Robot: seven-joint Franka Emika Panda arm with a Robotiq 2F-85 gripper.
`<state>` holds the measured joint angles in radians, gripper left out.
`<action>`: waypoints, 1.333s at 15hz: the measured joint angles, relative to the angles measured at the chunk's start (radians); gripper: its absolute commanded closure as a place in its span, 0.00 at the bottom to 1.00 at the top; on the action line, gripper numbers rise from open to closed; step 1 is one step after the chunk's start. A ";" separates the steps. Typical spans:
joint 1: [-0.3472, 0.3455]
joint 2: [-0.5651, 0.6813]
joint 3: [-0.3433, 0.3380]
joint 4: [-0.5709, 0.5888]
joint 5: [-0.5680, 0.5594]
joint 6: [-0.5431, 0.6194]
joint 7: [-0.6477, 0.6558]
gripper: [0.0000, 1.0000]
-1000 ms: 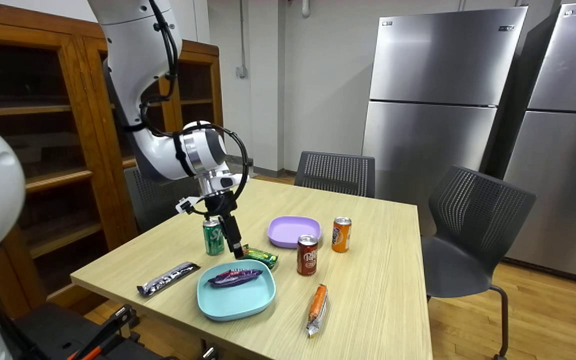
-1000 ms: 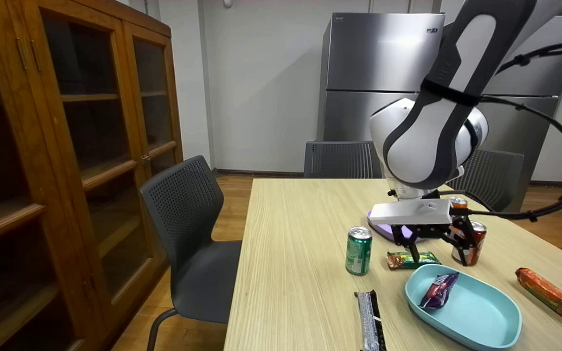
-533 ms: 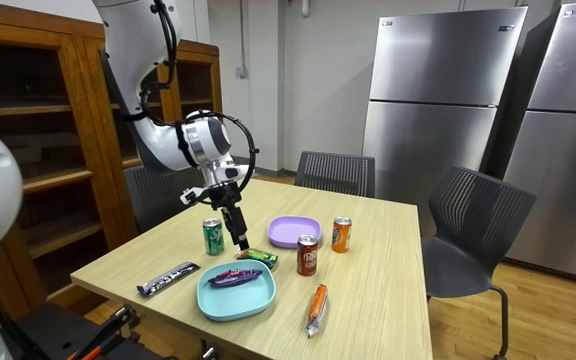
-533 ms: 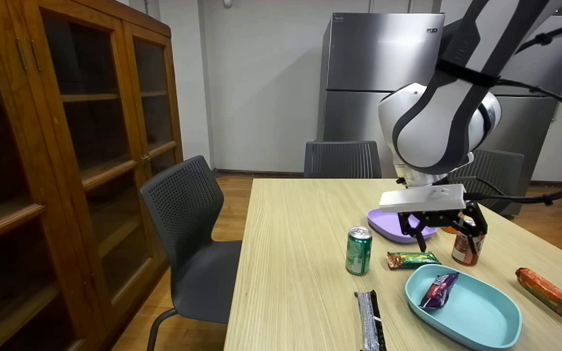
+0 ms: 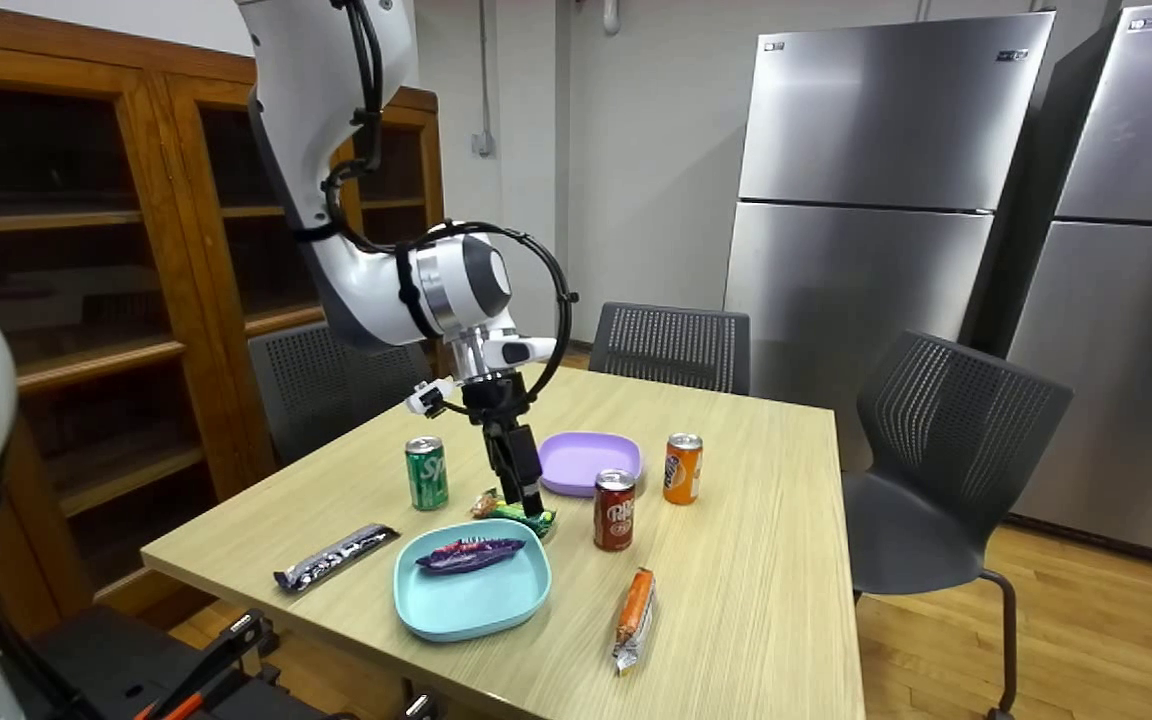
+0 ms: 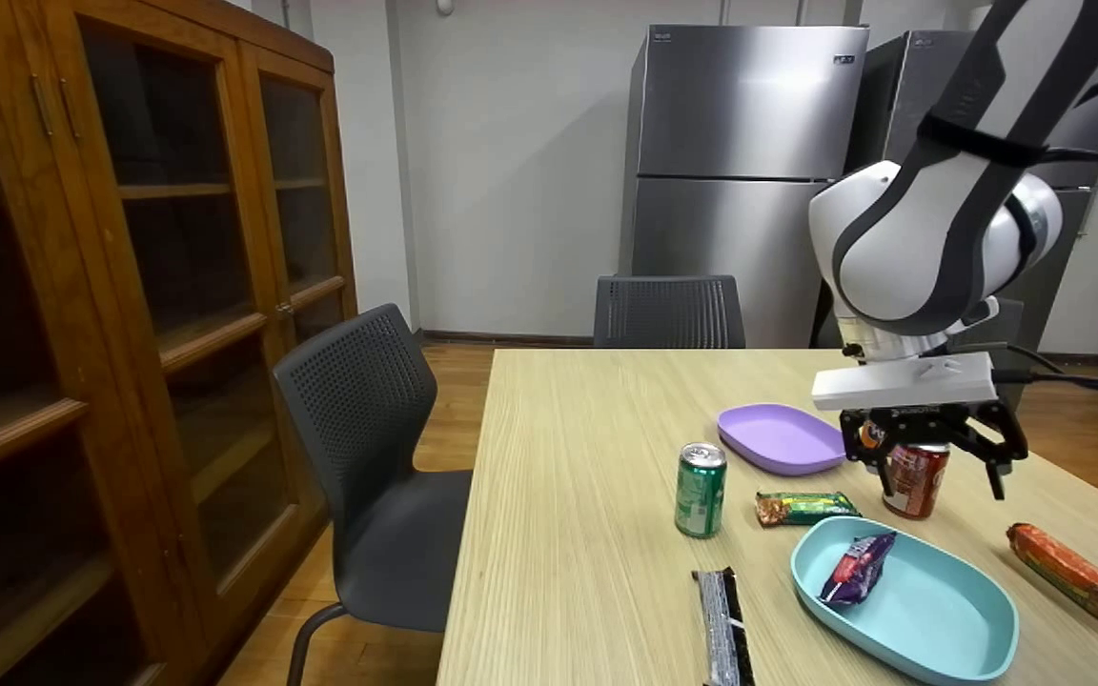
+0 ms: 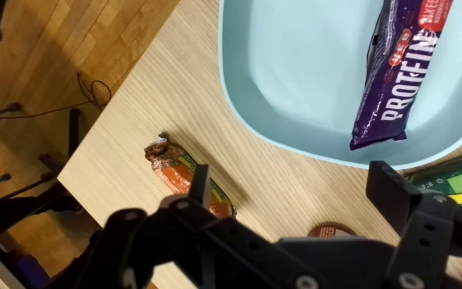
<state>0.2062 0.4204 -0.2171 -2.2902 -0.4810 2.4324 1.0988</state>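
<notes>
I can see a tall brown wooden cabinet with glass-paned doors (image 6: pixel 206 341) in both exterior views, and a stainless-steel two-door refrigerator (image 5: pixel 876 130) in front of the pale grey wall (image 5: pixel 656 150). In an exterior view I get a second steel refrigerator (image 5: pixel 1126 350) just beside it. A dark grey plastic chair with a perforated back (image 6: pixel 358 400) stands between cabinet and table (image 6: pixel 559 495). My wrist view shows a thin black looped cable (image 7: pixel 93 101) on the orange-brown plank floor (image 7: pixel 106 48).

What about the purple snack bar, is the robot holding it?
No, the purple snack bar lies in the blue tray, and the gripper stands open, apart from it.
</notes>
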 measured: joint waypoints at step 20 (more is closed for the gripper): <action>-0.192 -0.063 0.047 -0.086 0.272 0.260 -0.690 0.00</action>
<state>0.0139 0.3573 -0.1704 -2.3758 -0.2085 2.6926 0.4085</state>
